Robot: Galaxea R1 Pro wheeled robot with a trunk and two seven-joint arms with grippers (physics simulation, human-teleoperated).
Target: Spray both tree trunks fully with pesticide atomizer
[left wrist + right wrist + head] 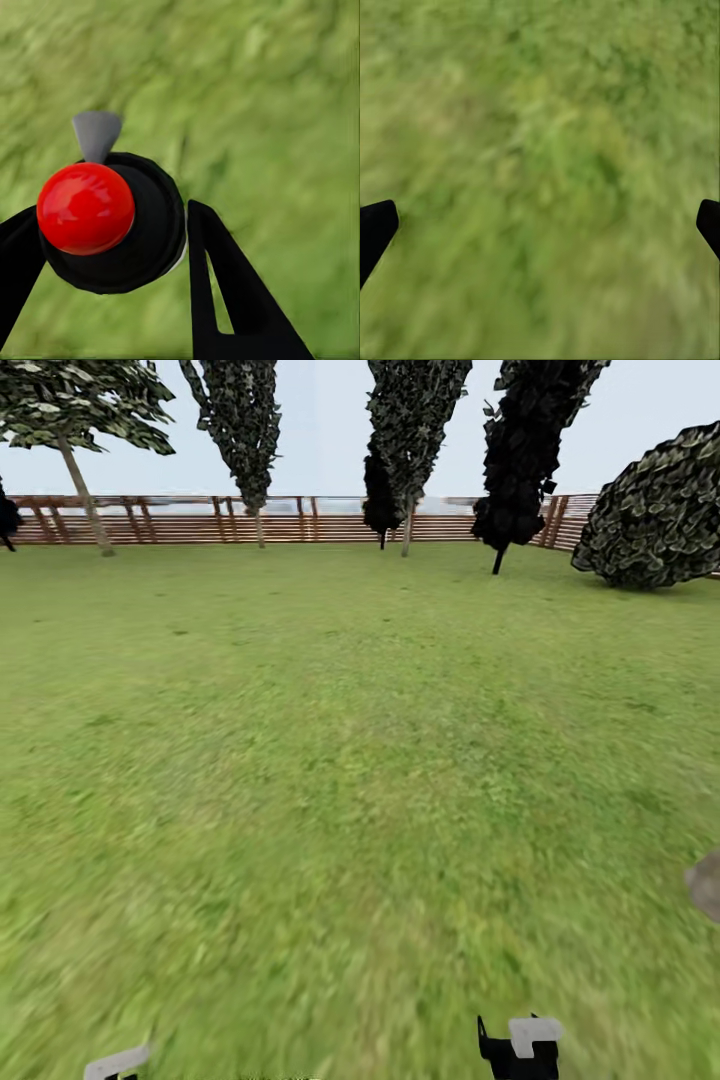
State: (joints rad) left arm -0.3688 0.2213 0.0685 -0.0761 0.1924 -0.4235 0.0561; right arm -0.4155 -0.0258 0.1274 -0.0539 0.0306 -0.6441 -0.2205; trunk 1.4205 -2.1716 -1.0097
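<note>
The pesticide atomizer (112,225) has a black round body, a glossy red ball on top and a grey nozzle. It sits between the two black fingers of my left gripper (112,217), which is shut on it above the grass floor (262,112). My right gripper (545,214) is open, its two finger tips far apart over bare grass. In the head view, parts of both arms peek in at the lower edge, the left arm (115,1062) and the right arm (520,1045). Far off by the fence stands a tree (85,495) with a bare pale trunk and green leaves high up.
Open lawn (340,760) stretches ahead to a brown slatted fence (300,520). Dark columnar cypresses (410,430) and a dark rounded bush (655,510) stand along the far side. A grey stepping stone (706,885) lies at the right edge.
</note>
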